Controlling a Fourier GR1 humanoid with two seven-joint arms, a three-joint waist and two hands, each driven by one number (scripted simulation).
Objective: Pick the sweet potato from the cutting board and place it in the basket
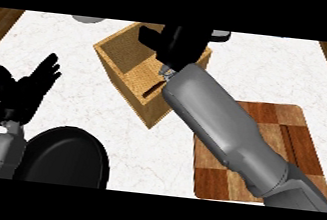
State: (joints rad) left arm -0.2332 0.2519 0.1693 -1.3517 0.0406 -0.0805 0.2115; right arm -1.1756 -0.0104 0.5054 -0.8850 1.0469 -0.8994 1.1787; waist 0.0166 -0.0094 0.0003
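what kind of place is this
Most likely a kitchen counter: a white marble-look worktop holds a checkered wooden cutting board, a wooden basket and a black round pan or plate.

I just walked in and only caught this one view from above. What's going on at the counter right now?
The robot's right arm reaches across the cutting board to the wooden basket, and its right hand is over the basket's opening, fingers pointing forward over its far edge. I can't see the sweet potato anywhere: the board's visible part is bare, and the hand hides whatever it may hold. The left hand rests open at the left, fingers up, above a black round pan.
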